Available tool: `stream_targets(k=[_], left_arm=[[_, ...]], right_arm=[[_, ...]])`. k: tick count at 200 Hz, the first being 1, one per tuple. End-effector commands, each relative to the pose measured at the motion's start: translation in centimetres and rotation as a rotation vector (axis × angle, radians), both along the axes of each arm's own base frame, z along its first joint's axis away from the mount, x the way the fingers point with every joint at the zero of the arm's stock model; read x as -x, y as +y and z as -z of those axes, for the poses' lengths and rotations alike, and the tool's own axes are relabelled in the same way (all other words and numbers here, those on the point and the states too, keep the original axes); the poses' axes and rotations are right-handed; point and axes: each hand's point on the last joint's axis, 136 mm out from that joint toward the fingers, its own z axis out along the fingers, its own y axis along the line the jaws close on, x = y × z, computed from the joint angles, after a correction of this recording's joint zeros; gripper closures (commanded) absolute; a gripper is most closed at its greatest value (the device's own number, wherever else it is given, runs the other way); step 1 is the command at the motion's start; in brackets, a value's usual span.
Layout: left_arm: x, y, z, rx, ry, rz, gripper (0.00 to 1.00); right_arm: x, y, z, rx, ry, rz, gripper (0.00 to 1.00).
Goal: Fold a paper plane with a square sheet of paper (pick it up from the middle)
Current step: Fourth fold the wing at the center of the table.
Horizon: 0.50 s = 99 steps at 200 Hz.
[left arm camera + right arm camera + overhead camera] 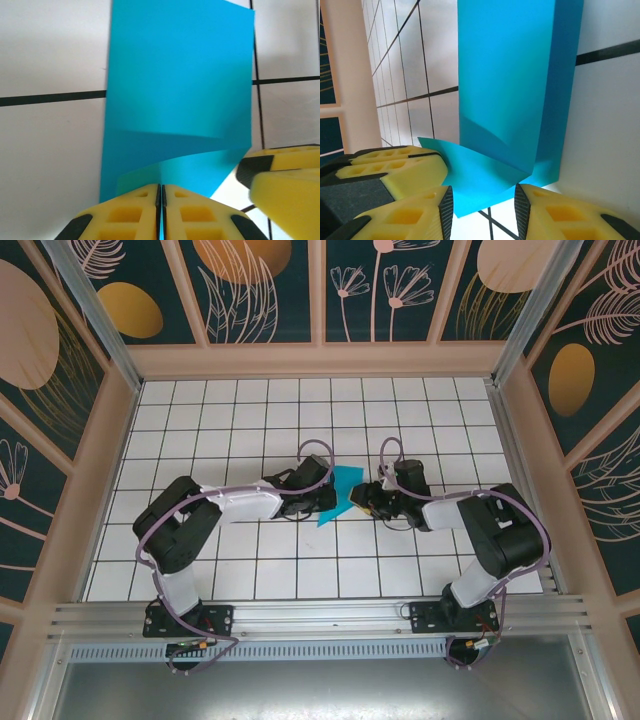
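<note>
Paper sheet [338, 495] hangs between the two arms over the middle of the white tiled surface [250, 430], one end raised. I cannot tell whether its far edge rests on the tiles. It is already partly folded: a slanting crease runs across it and one flap lies doubled over the rest.

It looks very light and thin, limp enough to sag and curl wherever nothing supports it. It would take a stray crease or a tear from any sharp pull, and its smooth face may slide between pads that close only loosely. The best hold is probably on the doubled layers near an edge or fold line, close to the other grip, so the span between stays short and flat.

The left pincer [160, 200] is closed tight, its yellow pads meeting on the near edge of the sheet. The right pincer [482, 210] stands partly open just beside it. A corner of the sheet lies in the gap between its pads, and neither pad appears to be pressing on it.
</note>
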Motion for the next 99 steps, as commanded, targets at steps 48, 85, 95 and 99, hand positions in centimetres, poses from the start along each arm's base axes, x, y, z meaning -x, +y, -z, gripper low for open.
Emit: stream_targets(k=[48, 85, 95, 99], left_arm=[[-0.6, 1.3, 1.7, -0.069, 0.016, -0.038, 0.9], [-0.4, 1.3, 2.3, -0.076, 0.028, -0.032, 0.91], [-0.3, 1.3, 2.4, -0.075, 0.032, -0.028, 0.91], [-0.3, 1.2, 2.5, -0.075, 0.033, -0.027, 0.91]], right_arm=[[-1.3, 0.8, -1.2, -0.039, -0.042, 0.015, 0.58], [-1.7, 1.1, -1.5, -0.055, -0.046, 0.029, 0.57], [-1.8, 1.2, -1.5, -0.061, -0.043, 0.031, 0.57], [-1.8, 1.3, -1.5, -0.063, -0.045, 0.03, 0.57]])
